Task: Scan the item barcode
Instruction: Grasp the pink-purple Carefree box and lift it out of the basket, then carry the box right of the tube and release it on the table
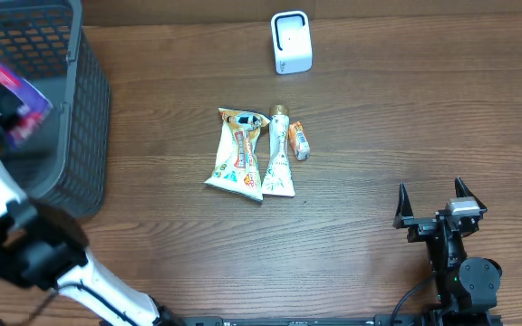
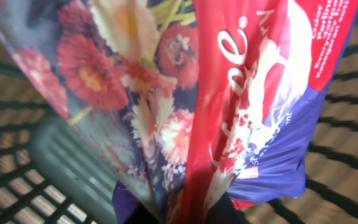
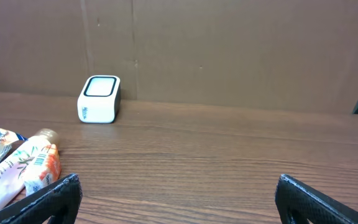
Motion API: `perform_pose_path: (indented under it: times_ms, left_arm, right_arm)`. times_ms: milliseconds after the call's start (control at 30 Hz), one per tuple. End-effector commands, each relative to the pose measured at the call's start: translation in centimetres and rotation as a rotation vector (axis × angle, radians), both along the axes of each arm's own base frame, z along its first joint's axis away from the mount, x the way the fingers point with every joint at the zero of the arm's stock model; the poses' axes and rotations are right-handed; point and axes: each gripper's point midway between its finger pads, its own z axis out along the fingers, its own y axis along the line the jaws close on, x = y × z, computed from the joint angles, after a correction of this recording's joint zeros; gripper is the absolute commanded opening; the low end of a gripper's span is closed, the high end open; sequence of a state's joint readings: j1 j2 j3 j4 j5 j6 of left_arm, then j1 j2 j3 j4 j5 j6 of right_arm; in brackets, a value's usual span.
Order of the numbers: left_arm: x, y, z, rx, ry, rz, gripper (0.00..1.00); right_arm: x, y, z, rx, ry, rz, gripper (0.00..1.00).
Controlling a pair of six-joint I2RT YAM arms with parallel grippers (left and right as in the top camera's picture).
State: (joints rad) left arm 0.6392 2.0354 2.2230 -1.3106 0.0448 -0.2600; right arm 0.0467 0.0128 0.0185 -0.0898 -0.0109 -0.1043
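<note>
As the left pincer (image 1: pixel 1 110) is clamped on a floral packet (image 2: pixel 229 112) in the basket (image 1: pixel 82 136), the pick-up is in hand. Next, I judge, comes lifting it clear and turning its barcode toward the scanner (image 1: pixel 291 42). The right pincer (image 1: pixel 431 193) stands apart.

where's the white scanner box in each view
Overhead: white scanner box top centre, beyond the cream tube.
Left wrist: not in it; floral packet fills the picture.
Right wrist: the box left of centre, by the back wall.
Shared landmark: cream tube, in overhead and right wrist.
</note>
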Motion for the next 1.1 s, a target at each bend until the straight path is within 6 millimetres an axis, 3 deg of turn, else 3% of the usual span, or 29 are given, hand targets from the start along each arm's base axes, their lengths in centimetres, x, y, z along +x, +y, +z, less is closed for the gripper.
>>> perform_pose_path:
  times_ms: [0,100,267,367,433,633,767,833,1067]
  left_arm:
    - [-1.6,-2.3,9.8,0.083,-0.225,0.004,0.04]
    - [-2.9,-5.3,13.2,0.053,-0.317,-0.051,0.04]
    - [-4.2,-11.7,16.9,-0.028,-0.429,-0.193,0.04]
    - [-3.9,-16.6,17.6,-0.103,-0.452,-0.325,0.04]
    - [-3.6,-19.7,17.0,-0.138,-0.417,-0.401,0.04]
    - [-2.4,-30.4,12.3,-0.290,-0.252,-0.670,0.04]
    - [-2.2,-38.0,7.8,-0.360,-0.133,-0.858,0.04]
    - [-2.1,-42.7,4.7,-0.388,-0.084,-0.954,0.04]
    - [-0.9,-53.7,-2.3,-0.454,-0.043,-1.085,0.04]
  right_arm:
    - [0.0,0.1,-0.1,-0.001,-0.006,0.002,1.00]
    - [0.0,0.1,-0.1,-0.001,-0.006,0.002,1.00]
    - [0.0,0.1,-0.1,-0.001,-0.006,0.002,1.00]
    - [0.0,0.1,-0.1,-0.001,-0.006,0.002,1.00]
    - [0.0,0.1,-0.1,-0.001,-0.006,0.002,1.00]
    - [0.0,0.1,-0.1,-0.001,-0.006,0.002,1.00]
    - [0.0,0.1,-0.1,-0.001,-0.006,0.002,1.00]
    - [0.0,0.1,-0.1,-0.001,-0.006,0.002,1.00]
    - [0.0,0.1,-0.1,-0.001,-0.006,0.002,1.00]
